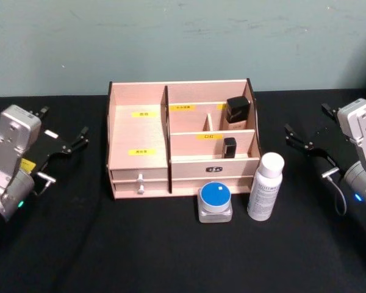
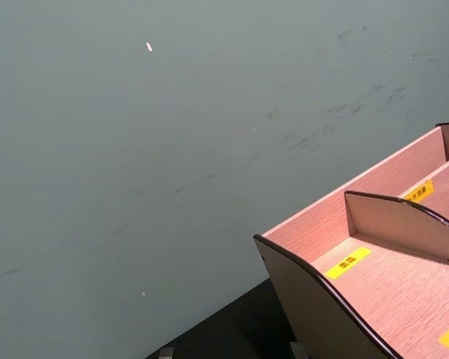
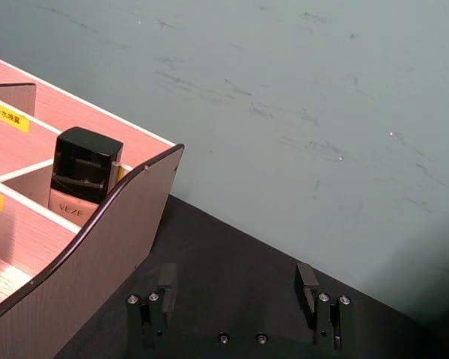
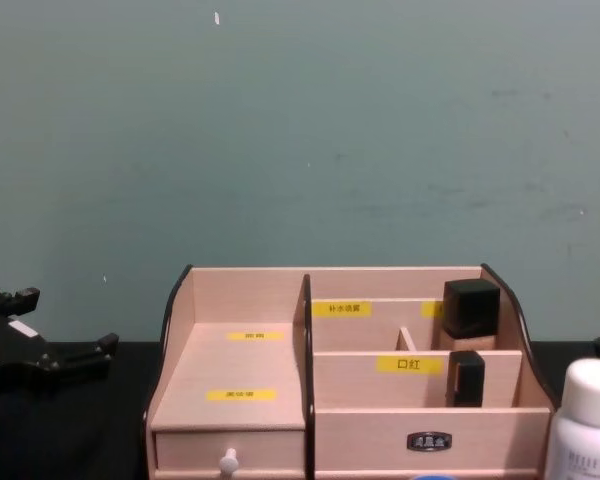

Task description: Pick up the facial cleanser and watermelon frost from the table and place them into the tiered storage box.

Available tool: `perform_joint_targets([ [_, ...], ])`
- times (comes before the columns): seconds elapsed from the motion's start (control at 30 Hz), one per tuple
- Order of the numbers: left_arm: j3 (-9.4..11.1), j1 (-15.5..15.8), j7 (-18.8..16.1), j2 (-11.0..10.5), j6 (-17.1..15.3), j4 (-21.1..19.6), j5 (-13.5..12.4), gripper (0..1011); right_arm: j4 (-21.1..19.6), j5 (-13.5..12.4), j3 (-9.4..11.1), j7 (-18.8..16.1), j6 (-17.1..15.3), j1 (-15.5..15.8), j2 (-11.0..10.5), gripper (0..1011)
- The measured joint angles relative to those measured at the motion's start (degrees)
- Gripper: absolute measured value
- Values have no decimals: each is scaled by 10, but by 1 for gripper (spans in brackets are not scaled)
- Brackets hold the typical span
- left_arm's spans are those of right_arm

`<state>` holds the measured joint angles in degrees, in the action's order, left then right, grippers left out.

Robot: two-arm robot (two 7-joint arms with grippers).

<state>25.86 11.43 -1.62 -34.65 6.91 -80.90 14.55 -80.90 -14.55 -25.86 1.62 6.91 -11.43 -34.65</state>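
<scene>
Facial cleanser (image 1: 266,187) stands upright on the black tabletop (image 1: 110,244), just right of the watermelon frost (image 1: 215,202); both are just in front of the tiered storage box (image 1: 137,131), and the cleanser's grey print is too small to read. The box carries yellow labels with dark characters, one yellow label (image 4: 409,365) reading "口红", and the black-capped bottle (image 3: 81,173) in its rear right compartment reads "VEZE". My left gripper (image 1: 64,120) and right gripper (image 1: 305,118) sit well apart from the box on either side, jaws spread and empty, with a scuffed grey-green wall (image 1: 183,36) behind the table.
</scene>
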Motion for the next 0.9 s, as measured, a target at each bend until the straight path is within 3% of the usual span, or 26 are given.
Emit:
perform_joint_targets([
  [0.9,0,0,0,0,0,0,0,1001,0,0,0,0,0,0,0,1003],
])
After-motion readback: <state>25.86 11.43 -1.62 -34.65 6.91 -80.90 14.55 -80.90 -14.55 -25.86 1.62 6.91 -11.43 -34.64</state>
